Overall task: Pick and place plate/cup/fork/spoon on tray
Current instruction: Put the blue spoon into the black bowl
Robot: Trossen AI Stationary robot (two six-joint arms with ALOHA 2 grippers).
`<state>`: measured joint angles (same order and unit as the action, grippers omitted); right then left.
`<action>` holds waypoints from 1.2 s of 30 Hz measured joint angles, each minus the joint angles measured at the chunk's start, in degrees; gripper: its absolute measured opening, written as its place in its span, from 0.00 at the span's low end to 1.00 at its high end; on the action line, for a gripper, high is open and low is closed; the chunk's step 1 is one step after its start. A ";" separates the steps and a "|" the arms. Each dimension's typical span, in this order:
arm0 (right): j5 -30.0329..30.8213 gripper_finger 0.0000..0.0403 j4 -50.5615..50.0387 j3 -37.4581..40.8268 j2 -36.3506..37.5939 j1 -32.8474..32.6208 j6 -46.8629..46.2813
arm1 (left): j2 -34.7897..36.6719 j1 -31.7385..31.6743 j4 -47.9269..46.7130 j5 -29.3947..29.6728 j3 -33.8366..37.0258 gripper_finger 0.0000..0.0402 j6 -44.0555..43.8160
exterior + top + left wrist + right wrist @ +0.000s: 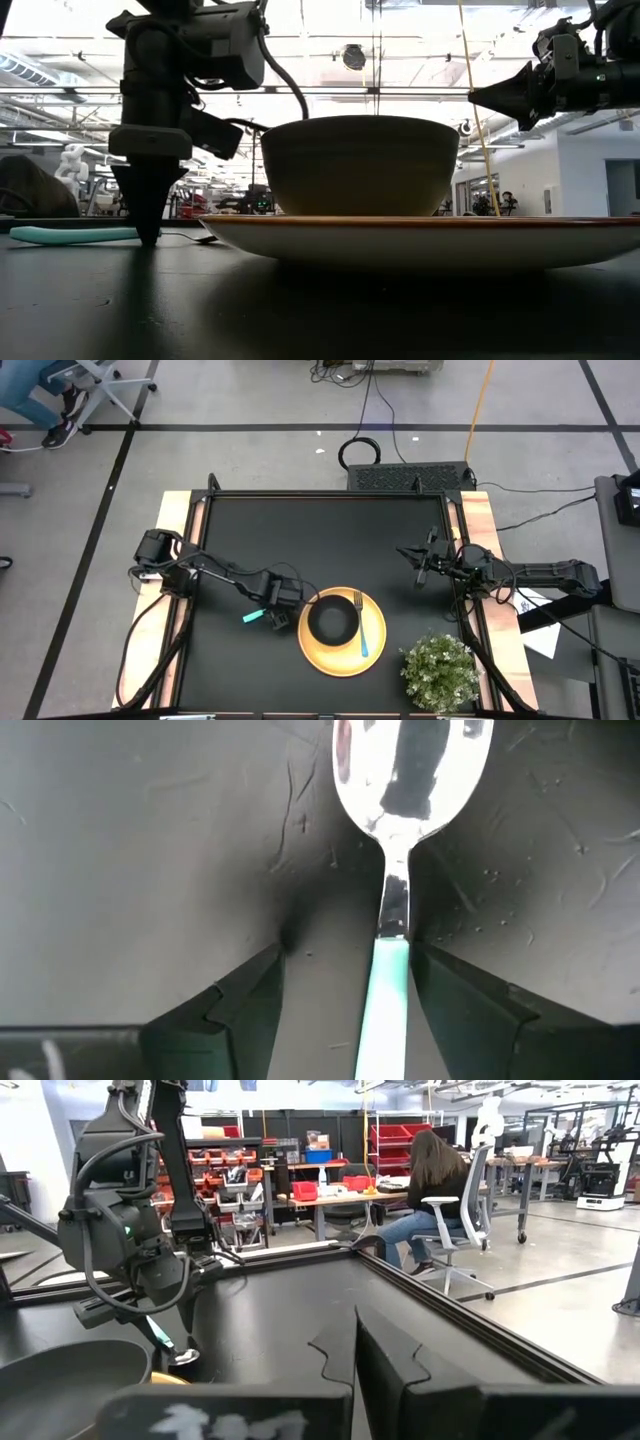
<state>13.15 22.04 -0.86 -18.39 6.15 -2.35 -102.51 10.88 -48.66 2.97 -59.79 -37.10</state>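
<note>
The spoon point(408, 780) lies flat on the black tabletop, left of the yellow tray point(345, 658); its teal handle point(252, 617) points toward the table's left edge. My left gripper point(345, 952) is open and points down, with one finger on each side of the spoon's neck; it also shows in the high view point(280, 618) and the low view point(148, 232). The dark cup point(331, 622) and the teal-handled fork point(363, 632) rest on the tray. My right gripper point(420, 567) is shut and empty, raised near the table's right edge. My left gripper comes from above, pointing down, with its fingers across the spoon. One finger point(430, 970) stands right against the neck where silver meets teal point(393, 942); I cannot tell if it touches. The other finger point(262, 975) stands well apart. The spoon lies flat on the table.
A potted plant point(440, 670) stands at the near right corner. The table has a raised dark frame point(330, 494). Bare tabletop lies far of the tray. A person point(425, 1190) sits at a desk in the room beyond.
</note>
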 joint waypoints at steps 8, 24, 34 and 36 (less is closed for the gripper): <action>0.00 0.00 0.04 -0.02 0.00 0.00 0.00 | -0.07 -0.05 2.17 -1.02 0.11 0.54 2.58; 0.00 0.00 0.02 0.00 0.00 0.00 0.00 | -0.20 0.12 2.42 -2.00 -0.42 0.09 4.90; 0.00 0.00 0.00 0.00 0.00 0.00 -0.63 | -0.56 1.27 -8.12 2.54 -6.43 0.09 7.22; 0.02 0.00 0.00 -0.01 0.00 0.01 -0.63 | -0.51 1.26 -11.61 3.39 -8.16 0.09 7.01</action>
<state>13.17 22.04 -0.87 -18.39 6.16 -2.98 -103.01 12.14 -60.27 6.36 -67.95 -30.09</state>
